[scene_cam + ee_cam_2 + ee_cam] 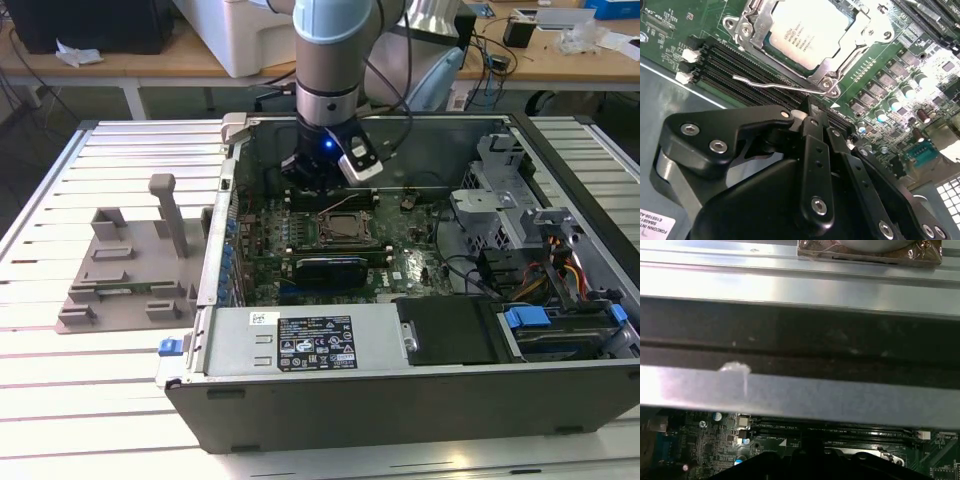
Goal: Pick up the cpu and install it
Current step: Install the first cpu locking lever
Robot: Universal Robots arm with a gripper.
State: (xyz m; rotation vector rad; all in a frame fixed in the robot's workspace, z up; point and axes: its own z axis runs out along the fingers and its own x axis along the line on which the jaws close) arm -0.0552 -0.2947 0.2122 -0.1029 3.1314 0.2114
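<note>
The cpu (807,35), a silvery square chip, lies in the metal-framed socket (752,20) on the green motherboard (890,65). In the exterior view the cpu (345,227) sits mid-board inside the open computer case. My gripper (810,111) hangs just beside the socket, its black fingers drawn together with nothing seen between them. Its tips are close to the thin wire socket lever (775,85), which lies along the memory slots. In the exterior view the gripper (322,190) is low over the board, just behind the socket.
A grey plastic fixture tray (130,270) with upright posts stands at the exterior view's left of the case. The power supply (300,340) and drive cage (530,250) fill the case's near and right parts. The case wall (800,395) stands close to the arm.
</note>
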